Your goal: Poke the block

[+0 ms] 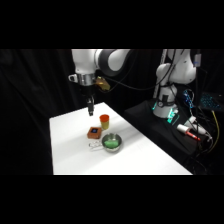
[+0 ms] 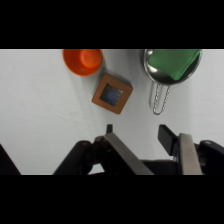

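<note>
Side view: the gripper (image 1: 90, 112) hangs over the table (image 1: 75, 150) just above the middle of the frame, with the block (image 1: 94, 132) below it, touching nothing, an orange cup (image 1: 104, 121) just up-right and a metal pan (image 1: 111, 142) with a green inside lower right, though what's in either is too small to make out. Wrist view: the block (image 2: 112, 93) sits upper middle, apart from the fingers (image 2: 120, 150), which are spread wide and empty; the cup (image 2: 83, 61) at upper left looks empty, and the pan (image 2: 171, 65) at upper right is cut off by the top edge.
</note>
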You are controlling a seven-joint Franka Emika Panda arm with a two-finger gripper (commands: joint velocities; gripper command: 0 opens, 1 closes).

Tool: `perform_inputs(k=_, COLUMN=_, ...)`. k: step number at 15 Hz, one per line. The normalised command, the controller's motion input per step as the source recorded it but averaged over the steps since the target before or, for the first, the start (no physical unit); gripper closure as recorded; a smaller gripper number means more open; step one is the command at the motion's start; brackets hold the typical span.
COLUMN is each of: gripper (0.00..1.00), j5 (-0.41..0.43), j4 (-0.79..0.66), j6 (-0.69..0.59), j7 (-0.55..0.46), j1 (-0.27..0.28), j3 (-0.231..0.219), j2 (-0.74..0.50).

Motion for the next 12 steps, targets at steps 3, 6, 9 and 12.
perform_inputs(k=3, gripper=0.74, j5=-0.05, j4=0.15, j6=0.04, j7=0.16, j1=-0.043, j3=-0.038, j2=0.08)
perform_inputs(k=6, gripper=0.96, j5=-0.028, j4=0.11, j6=0.04, j7=0.14, j1=-0.028, j3=-0.019, j2=0.07)
perform_inputs(k=9, gripper=1.0, j5=-0.006, j4=0.07, j6=0.1, j7=0.11, j1=-0.015, j3=-0.002, j2=0.1)
perform_inputs(k=12, gripper=0.98, j5=0.027, j4=0.02, j6=0.21, j7=0.1, j1=-0.018, j3=0.002, j2=0.13)
